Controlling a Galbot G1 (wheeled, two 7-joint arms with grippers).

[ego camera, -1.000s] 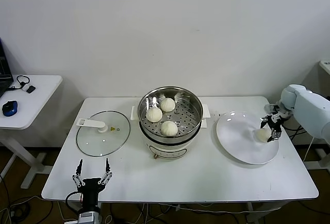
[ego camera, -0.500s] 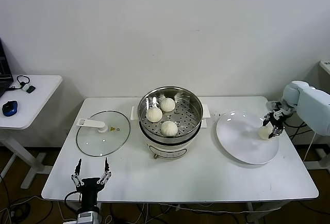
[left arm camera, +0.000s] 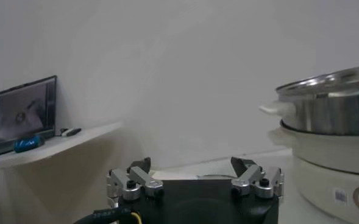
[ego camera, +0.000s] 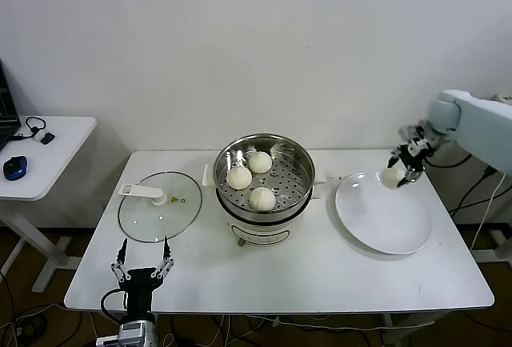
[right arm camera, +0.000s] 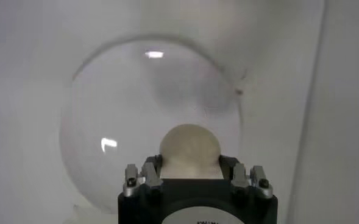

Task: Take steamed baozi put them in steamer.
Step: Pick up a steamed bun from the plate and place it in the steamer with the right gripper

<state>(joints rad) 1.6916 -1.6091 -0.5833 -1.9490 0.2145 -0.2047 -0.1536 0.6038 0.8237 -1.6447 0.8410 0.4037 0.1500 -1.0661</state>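
Right gripper (ego camera: 400, 173) raised above the far edge of the round white plate (ego camera: 382, 223), jaws pinching the fourth small cream-white pleated dough bun (ego camera: 391, 177) on either side; in the right wrist view the same bun (right arm camera: 189, 149) sits between the jaws with the plate (right arm camera: 106, 122) below. Three matching buns (ego camera: 262, 198) already resting on the perforated tray of the round shiny stainless-steel steamer pot (ego camera: 298, 157) on its white electric base, centre of the white tabletop (ego camera: 336, 271). Step in hand, by judgement: carrying the last bun leftward to the pot. Best done by keeping a light, steady squeeze so the soft dough is not dented, lifting clear of the steel rim before crossing, then lowering over the bare right part of the tray, apart from the three buns, and releasing only once low. Left gripper (ego camera: 142, 271) parked at the near left edge of the tabletop, jaws spread and holding nothing, just near of the flat round glass lid with a white handle (ego camera: 160, 205). Small sticker on the lid and a label on the base, neither readable.
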